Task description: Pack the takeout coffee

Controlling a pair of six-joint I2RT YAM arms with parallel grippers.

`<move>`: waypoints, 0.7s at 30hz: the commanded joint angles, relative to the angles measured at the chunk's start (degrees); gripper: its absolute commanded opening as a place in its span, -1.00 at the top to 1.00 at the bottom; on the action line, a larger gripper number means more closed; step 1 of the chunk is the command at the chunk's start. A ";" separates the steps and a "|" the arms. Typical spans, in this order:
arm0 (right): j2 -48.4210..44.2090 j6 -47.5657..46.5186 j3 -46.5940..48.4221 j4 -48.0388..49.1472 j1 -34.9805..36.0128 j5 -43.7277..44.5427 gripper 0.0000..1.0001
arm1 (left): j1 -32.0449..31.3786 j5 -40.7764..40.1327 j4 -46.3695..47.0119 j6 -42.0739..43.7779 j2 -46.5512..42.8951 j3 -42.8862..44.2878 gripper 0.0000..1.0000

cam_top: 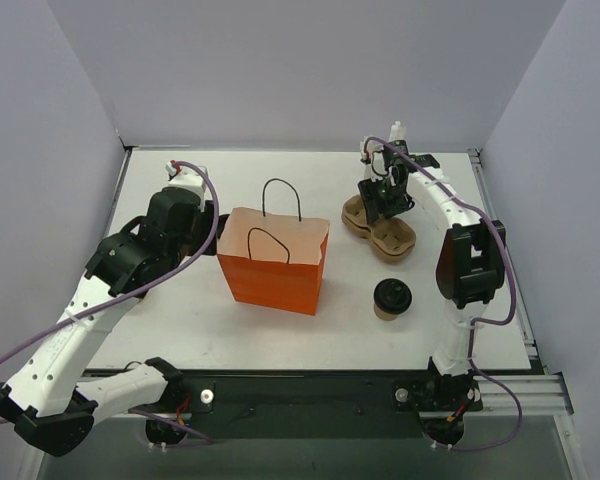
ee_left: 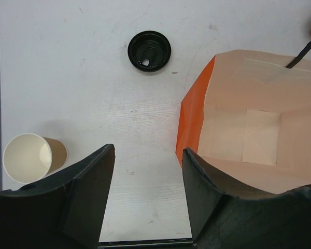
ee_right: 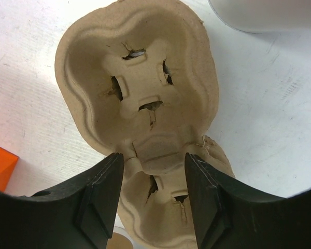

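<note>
1. Jaws of the left arm (cam_top: 130, 262) stood wide apart over bare table (ee_left: 93, 104), holding nothing. They were just left of the open mouth of the orange paper bag (ee_left: 249, 129).
2. Jaws of the right arm (cam_top: 470, 265) stood partly open astride the narrow waist of the moulded-pulp cup carrier (ee_right: 140, 78). They sat close to both its edges, but whether they touched it could not be told.
3. The takeout coffee (cam_top: 391, 297) stood upright on the table with its black lid on. It was right of the bag, nearer the arm bases than the carrier, and apart from both.
4. A lidless paper cup (ee_left: 28, 158) sat left of the left jaws, and a loose black lid (ee_left: 149, 51) lay farther off.
</note>
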 commanded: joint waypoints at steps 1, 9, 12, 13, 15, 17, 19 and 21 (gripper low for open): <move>-1.45 -2.45 -0.73 -0.69 -0.89 -1.46 0.00 | -0.22 -1.00 0.44 0.67 0.18 1.66 -0.29; -0.22 -3.33 -0.20 -0.69 -1.68 -2.42 0.10 | -0.22 -0.56 0.52 0.58 1.15 2.01 -0.29; 0.13 -4.03 -0.46 -0.69 -2.03 -4.00 0.09 | -0.22 -0.56 0.44 0.58 1.24 2.10 -0.29; 0.13 -4.64 -0.64 -0.69 -2.12 -5.66 0.09 | -0.22 -0.65 0.44 0.40 1.15 2.01 -0.29; 0.30 -5.09 -0.82 -0.69 -2.30 -6.38 0.10 | -0.22 -0.65 0.44 0.40 1.24 1.75 -0.29; 0.13 -5.61 -0.90 -0.69 -2.30 -6.91 0.10 | -0.22 -0.47 0.26 0.23 1.24 1.75 -0.29; 0.31 -5.88 -0.82 -0.69 -2.30 -6.65 0.13 | -0.22 -0.39 0.08 0.23 1.24 1.84 -0.29; 0.57 -5.88 -0.73 -0.69 -2.47 -6.12 0.14 | -0.22 -0.73 0.08 0.31 1.15 1.84 -0.29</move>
